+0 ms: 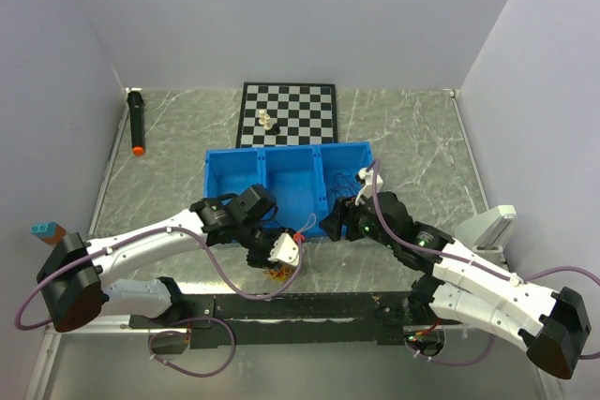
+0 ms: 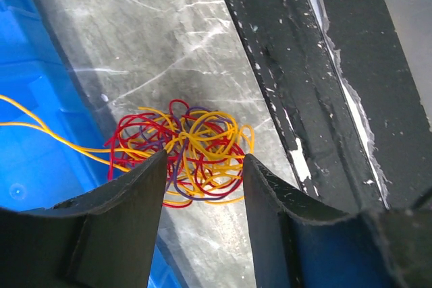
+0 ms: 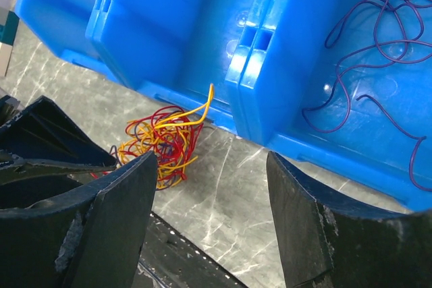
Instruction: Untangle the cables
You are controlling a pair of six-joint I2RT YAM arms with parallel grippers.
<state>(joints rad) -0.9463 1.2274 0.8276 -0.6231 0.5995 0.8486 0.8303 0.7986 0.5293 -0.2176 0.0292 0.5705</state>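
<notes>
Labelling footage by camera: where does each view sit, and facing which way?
Top external: above, behind arm bases, looking down on the table; left arm and right arm show.
Left wrist: on the left arm, looking down between its fingers at the cables.
Right wrist: on the right arm, facing the blue bin past its fingers.
Shared: both wrist views show cables and bin.

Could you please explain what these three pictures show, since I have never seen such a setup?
A left arm and a right arm of a robot are bolted to a table. One picture looks down from above; the others come from wrist cameras. Each arm ends in a two-fingered tool: the left tool and right tool both stand open, holding nothing. Tangled yellow, red and purple cables lie beside a blue bin containing loose purple wires. Further back are a chessboard and a black marker.
</notes>
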